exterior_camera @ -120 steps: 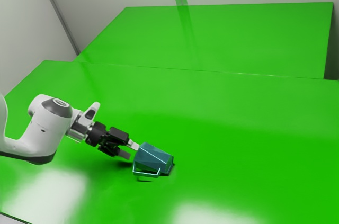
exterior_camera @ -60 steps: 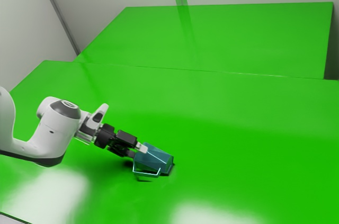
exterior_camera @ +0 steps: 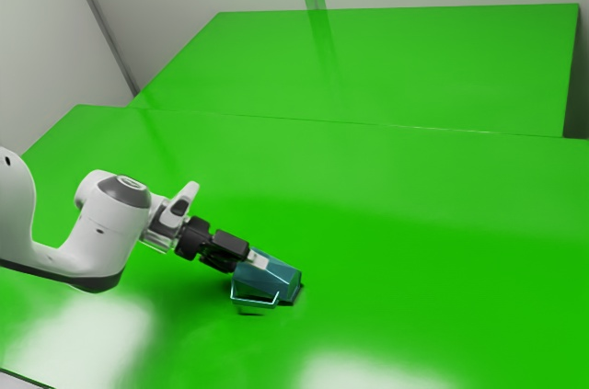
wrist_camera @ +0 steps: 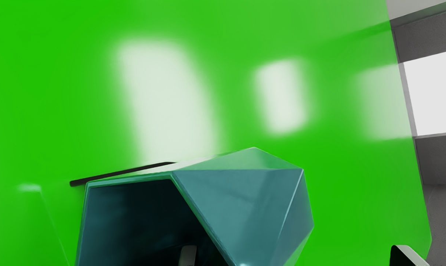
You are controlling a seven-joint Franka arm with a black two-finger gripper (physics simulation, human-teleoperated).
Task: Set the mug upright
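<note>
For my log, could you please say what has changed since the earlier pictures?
The gripper moved toward the exterior view's right and slightly down; one finger is in the mug, one outside. Nothing is gripped. The mug stayed put, lying on its side.

Faceted teal mug noted on green table, mouth facing the fingers. One finger stands within the mouth; the other is outside, apart from the mug's wall.
</note>
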